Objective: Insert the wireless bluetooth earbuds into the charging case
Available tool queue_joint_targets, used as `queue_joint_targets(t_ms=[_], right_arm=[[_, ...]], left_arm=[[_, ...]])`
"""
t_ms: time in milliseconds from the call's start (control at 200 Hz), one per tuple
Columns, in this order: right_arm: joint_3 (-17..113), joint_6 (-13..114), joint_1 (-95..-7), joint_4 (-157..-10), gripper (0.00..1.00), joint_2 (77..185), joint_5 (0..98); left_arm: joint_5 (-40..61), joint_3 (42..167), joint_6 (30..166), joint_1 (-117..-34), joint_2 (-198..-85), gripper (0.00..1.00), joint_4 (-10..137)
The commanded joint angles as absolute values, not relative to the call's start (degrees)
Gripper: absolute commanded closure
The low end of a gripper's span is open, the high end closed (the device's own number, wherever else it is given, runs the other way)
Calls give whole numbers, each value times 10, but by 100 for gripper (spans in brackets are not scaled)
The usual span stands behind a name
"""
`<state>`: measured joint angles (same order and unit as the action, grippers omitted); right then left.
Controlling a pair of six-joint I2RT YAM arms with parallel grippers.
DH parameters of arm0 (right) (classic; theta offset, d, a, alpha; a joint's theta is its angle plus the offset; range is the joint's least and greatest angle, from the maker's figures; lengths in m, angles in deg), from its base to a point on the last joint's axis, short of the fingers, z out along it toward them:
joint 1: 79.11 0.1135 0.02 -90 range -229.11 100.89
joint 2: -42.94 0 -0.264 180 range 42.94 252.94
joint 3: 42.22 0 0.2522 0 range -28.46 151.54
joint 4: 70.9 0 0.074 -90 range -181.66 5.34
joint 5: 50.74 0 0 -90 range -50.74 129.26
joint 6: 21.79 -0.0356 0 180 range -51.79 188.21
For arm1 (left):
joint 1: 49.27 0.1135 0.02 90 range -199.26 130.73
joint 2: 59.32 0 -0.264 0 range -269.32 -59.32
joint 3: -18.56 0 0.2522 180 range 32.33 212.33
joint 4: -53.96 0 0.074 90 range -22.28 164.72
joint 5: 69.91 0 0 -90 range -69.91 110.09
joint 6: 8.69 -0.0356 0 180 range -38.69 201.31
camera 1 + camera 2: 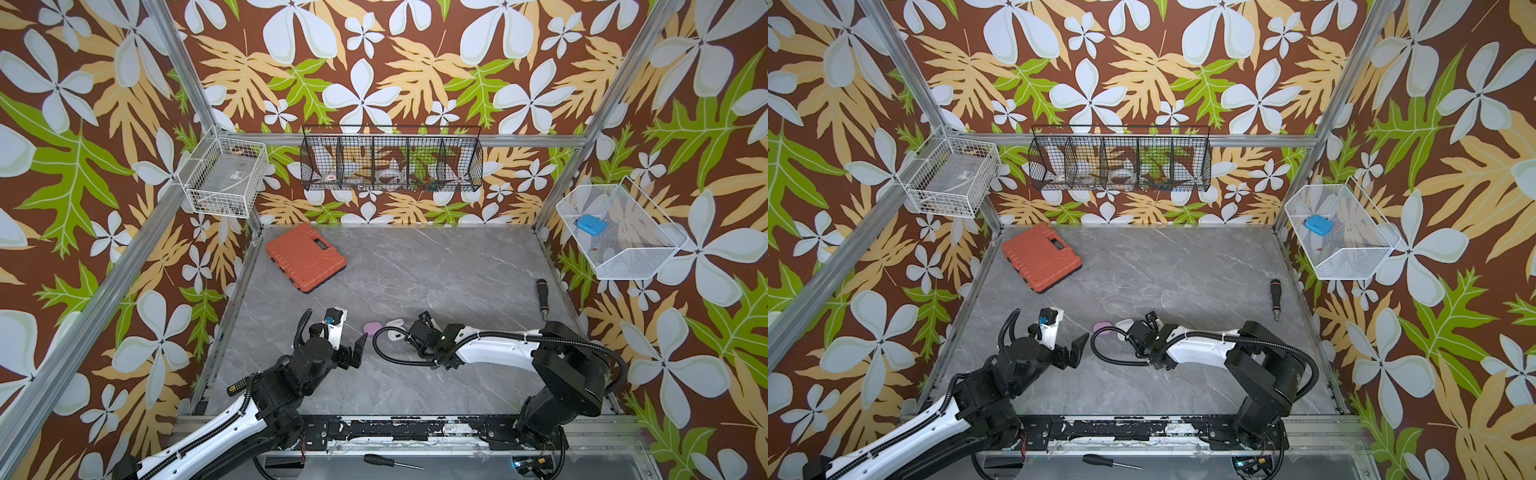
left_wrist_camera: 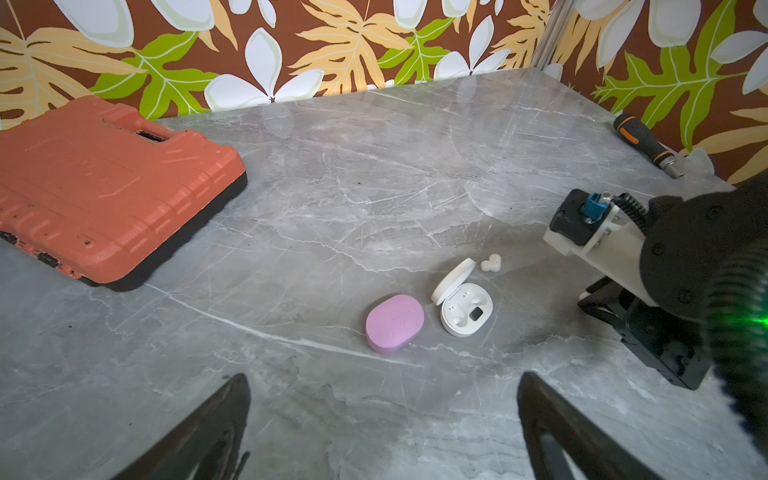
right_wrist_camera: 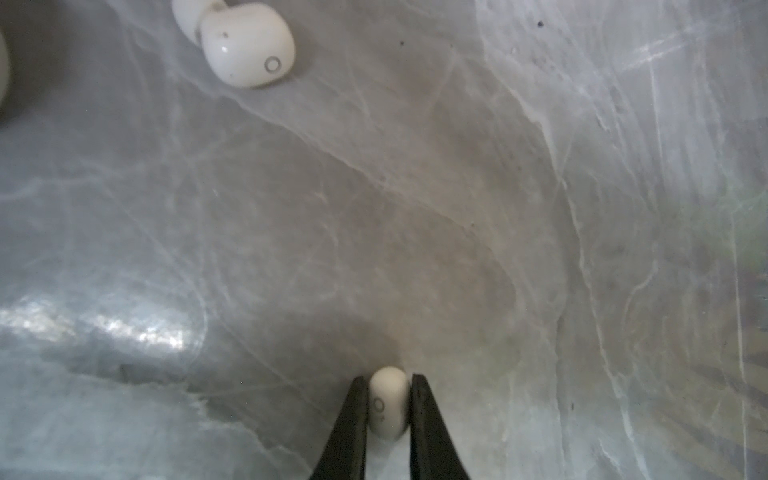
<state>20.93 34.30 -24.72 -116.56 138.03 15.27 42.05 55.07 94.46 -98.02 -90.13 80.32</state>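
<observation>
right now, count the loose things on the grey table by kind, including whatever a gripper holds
charging cases: 2, pink case shut, white case open
white earbuds: 2, loose earbud lying free, held earbud in the right gripper
orange tool case: 1
screwdriver: 1
black-and-yellow item: 1
total: 7
not counted: second screwdriver, off the table

1 white earbud sits pinched in the right claw, another earbud lies beside the open white case.

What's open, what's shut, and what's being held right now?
white case, open, lid up
pink case, shut
orange toolbox, shut
left gripper, open, empty
right gripper, shut on a white earbud
other white earbud, lying loose on the table
</observation>
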Motion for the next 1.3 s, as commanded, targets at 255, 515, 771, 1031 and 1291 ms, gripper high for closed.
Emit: queue_joint_targets(t_ms=[255,515,771,1031,1291], right_arm=[[206,343,-246,-1179,83,1356,208],[206,345,-246,-1164,83,1352,225],[218,350,-248,-1153,83,1351,238],[236,358,-250,-1135,83,1361,259],[254,373,-260,-1107,83,1372,293]], left_arm=[[415,549,943,-978,-901,0,784],[414,549,942,-978,-899,0,784],[410,548,941,-978,-896,0,783],[410,547,940,-978,-895,0,782],[409,547,940,-978,-895,0,783]])
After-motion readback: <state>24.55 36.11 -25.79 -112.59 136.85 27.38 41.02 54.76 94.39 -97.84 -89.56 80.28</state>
